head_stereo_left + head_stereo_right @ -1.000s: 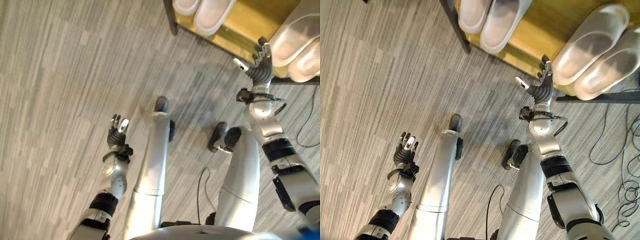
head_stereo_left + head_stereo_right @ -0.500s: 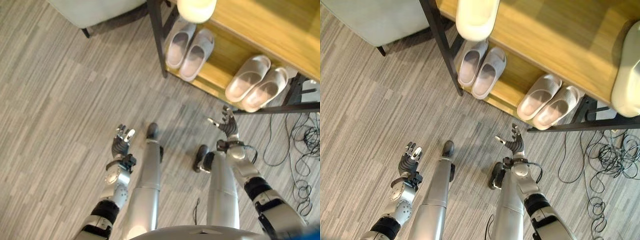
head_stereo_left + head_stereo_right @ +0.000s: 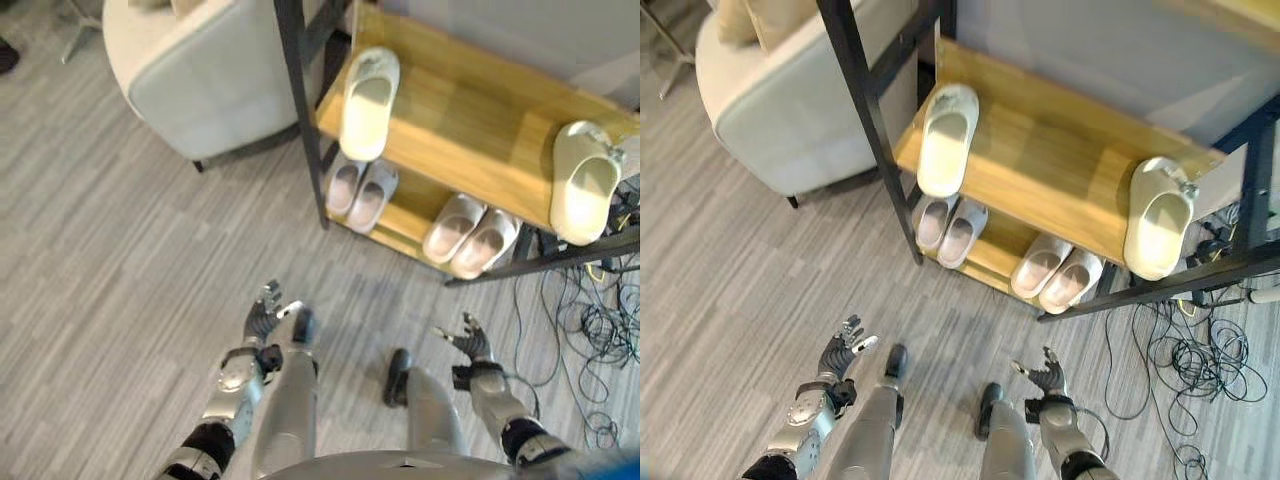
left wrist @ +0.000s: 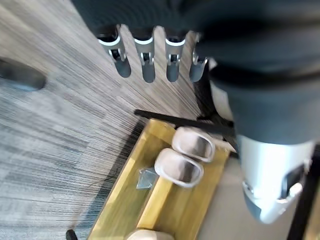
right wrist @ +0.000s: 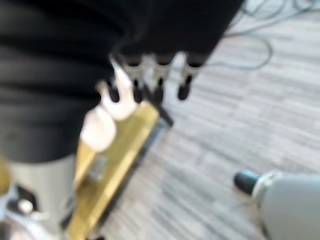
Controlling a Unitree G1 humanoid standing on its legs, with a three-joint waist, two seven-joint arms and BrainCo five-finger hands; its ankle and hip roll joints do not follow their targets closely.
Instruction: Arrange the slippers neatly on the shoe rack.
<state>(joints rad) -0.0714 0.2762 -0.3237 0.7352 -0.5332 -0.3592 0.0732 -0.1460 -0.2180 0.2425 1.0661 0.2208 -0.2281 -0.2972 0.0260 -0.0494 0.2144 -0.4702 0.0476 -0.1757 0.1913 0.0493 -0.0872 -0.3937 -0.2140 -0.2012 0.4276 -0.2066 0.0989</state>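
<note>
Both my hands empty, fingers apart: left hand (image 3: 264, 318), right hand (image 3: 470, 341). Two pairs sit on the lower shelf (image 3: 405, 226). Next: pair the two cream slippers (image 3: 368, 104) at 12 o'clock.

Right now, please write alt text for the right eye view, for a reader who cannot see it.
A wooden shoe rack holds two cream slippers apart on its upper shelf and two pale pairs below. Both hands, left hand and right hand, are open and empty above the floor.
</note>
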